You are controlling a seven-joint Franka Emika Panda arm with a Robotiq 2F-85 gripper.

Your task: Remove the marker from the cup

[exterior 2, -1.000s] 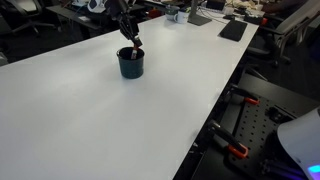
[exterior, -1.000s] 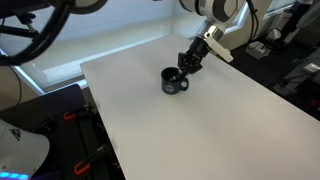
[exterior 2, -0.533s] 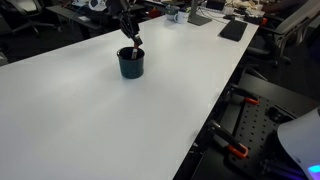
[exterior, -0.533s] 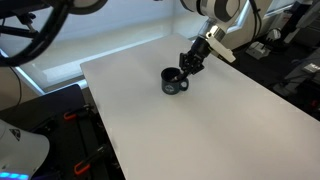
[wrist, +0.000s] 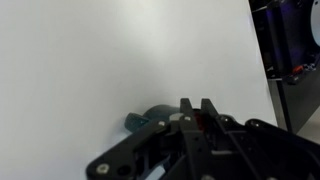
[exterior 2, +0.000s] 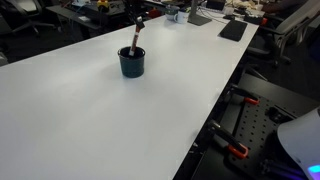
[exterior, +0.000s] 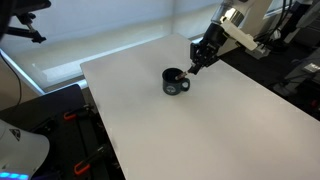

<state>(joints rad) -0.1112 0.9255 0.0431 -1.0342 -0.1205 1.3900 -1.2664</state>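
**Pincer** (exterior: 198, 62): pressed together, pinching the top end of the marker. It hangs tilted over the table.

**Marker** (exterior 2: 135, 40): a slim light stick hanging down out of the pincer's grip. Its lower end is still inside the cup beneath, below the rim.

**Cup** (exterior 2: 131, 63): dark and squat, standing upright just below the pincer.

**Table** (exterior 2: 120, 125): white, lying under the pincer on all sides.

**Hazards:**
- If the pincer moves sideways before the marker's lower end clears the rim, the stick would catch the wall. That could drag or tip the light cup.
- The grip holds only one end of the marker. A knock against the rim could swivel the stick or pull it free, and it would drop back in.
- If the marker is released from this height, it would likely drop back into the cup.
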